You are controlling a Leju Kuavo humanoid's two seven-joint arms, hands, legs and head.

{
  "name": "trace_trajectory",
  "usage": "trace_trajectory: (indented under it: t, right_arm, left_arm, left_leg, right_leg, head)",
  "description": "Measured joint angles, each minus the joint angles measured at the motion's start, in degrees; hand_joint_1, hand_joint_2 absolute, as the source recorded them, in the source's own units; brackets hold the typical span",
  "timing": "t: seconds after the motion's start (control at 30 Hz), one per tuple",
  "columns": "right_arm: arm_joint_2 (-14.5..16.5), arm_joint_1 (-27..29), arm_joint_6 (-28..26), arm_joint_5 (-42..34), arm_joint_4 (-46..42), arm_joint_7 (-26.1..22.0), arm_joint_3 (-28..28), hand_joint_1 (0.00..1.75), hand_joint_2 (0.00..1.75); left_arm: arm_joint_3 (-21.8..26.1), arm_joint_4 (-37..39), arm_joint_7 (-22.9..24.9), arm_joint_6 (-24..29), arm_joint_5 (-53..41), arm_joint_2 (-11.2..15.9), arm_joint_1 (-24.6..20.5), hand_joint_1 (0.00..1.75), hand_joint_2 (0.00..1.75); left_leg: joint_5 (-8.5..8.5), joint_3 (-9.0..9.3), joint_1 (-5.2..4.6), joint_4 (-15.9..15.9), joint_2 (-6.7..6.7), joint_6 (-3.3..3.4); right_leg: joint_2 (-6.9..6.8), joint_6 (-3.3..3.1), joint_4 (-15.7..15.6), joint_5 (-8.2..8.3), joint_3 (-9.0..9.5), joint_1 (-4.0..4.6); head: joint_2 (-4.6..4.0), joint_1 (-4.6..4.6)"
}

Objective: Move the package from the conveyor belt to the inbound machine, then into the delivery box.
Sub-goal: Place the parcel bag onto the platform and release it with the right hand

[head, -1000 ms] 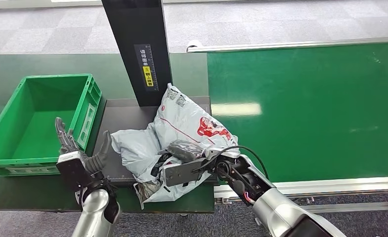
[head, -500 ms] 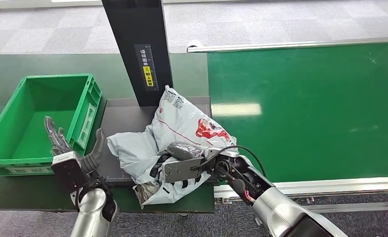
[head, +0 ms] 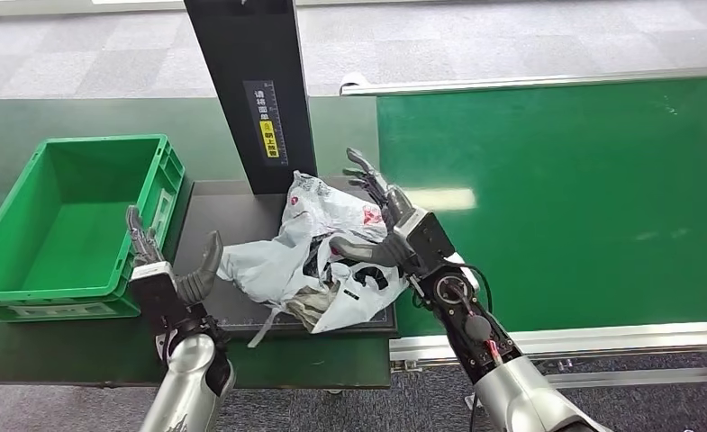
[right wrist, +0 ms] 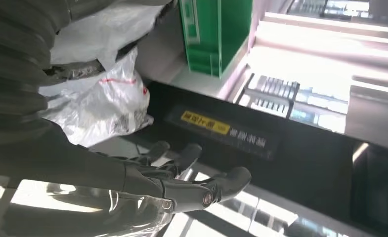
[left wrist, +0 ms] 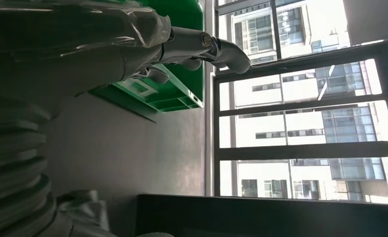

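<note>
A: Package (head: 331,247)?
B: Thin plastic film, grey-white w/ red and black print, crinkled, slight sheen.
A: Crate (head: 25,261)?
B: Hard moulded green plastic, smooth, semi-gloss, ribbed walls.
A: Belt (head: 566,198)?
B: Green rubbery sheet, smooth and glossy, reflects the ceiling lights. Edge rail (head: 548,83) is bare silvery metal.
A: Machine?
B: Platform (head: 232,211) matt dark grey; upright post (head: 250,90) matt black w/ a glossy yellow label.
A: Tabletop (head: 79,117)?
B: Dark green, matt, smooth.
A: Hands?
B: Left hand (head: 165,270) and right hand (head: 385,229): dark matt plastic fingers, grey thumb. Arms below look like brushed silver metal. Floor (head: 475,45): grey carpet tiles, rough.
</note>
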Motion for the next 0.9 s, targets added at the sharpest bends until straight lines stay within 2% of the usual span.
trace_trajectory:
  t: [0.13, 0.27, 0.5, 0.9]
  right_arm:
    - [0.08, 2.49, -7.41, 1.87, -4.07, -1.62, -3.38, 0.0, 1.75]
    - [0.08, 4.74, -9.99, 1.0, -7.69, -2.96, -5.96, 0.0, 1.75]
    - [0.04, 8.28, -10.06, -1.73, -12.47, -3.45, -9.64, 0.0, 1.75]
    - [0.03, 9.97, -9.86, -1.78, -14.69, -3.27, -11.0, 0.0, 1.75]
  left_arm:
    - [-0.82, 3.03, 0.0, -1.79, -0.31, 0.01, -1.2, 0.0, 1.75]
    - [-1.43, 5.94, -0.01, -3.35, -1.59, -0.09, -2.75, 0.0, 1.75]
    - [-2.98, 10.34, 0.28, -4.79, -4.65, -0.15, -4.66, 0.0, 1.75]
    - [-3.69, 13.12, 0.36, -5.02, -5.08, -0.15, -5.85, 0.0, 1.75]
  left_leg:
    - [0.0, -0.01, 0.01, -0.01, -0.01, 0.0]
    - [0.0, -0.01, 0.01, -0.01, 0.01, 0.0]
    - [0.0, -0.01, 0.0, -0.01, 0.01, 0.0]
    - [0.0, -0.01, 0.0, -0.01, 0.01, 0.0]
  right_leg:
    - [0.0, -0.01, 0.0, -0.01, -0.02, 0.01]
    - [0.01, 0.0, 0.0, -0.01, -0.02, 0.01]
    - [0.01, 0.0, 0.0, 0.0, -0.02, 0.0]
    - [0.01, 0.0, 0.0, 0.0, -0.02, 0.0]
  head:
    - [-0.01, -0.01]
    - [0.0, 0.0]
    - [0.0, -0.01]
    - [-0.01, -0.01]
